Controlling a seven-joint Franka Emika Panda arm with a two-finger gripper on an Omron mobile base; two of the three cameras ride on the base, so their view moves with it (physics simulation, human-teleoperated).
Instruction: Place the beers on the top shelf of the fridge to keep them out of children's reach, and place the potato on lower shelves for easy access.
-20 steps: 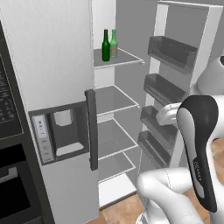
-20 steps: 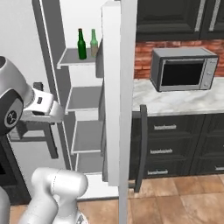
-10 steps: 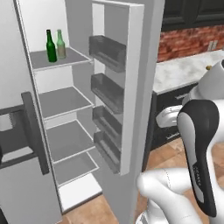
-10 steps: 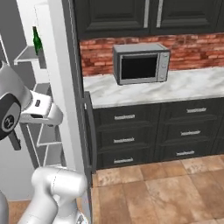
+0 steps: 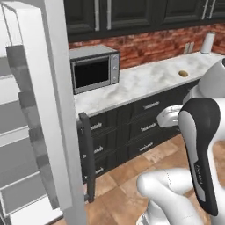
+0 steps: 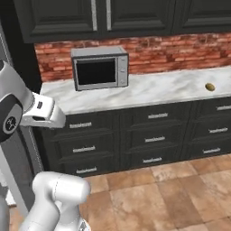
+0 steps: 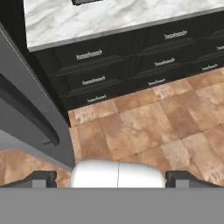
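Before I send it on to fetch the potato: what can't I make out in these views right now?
- Fridge interior, left base view: the left picture edge cuts most of it off; shelf contents unseen.
- Potato, base views: too small for detail.
- Gripper, hand view: fingertips visible near the bottom edge; they stand wide apart, holding nothing.

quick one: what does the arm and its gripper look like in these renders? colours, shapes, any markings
Glossy white rounded arm links with a dark charcoal joint cover carrying small pale lettering, too small to read. A second dark joint with a round white logo mark shows in the right base view. The boxy white hand ends in a gripper with two small dark grey fingers. No cables visible.
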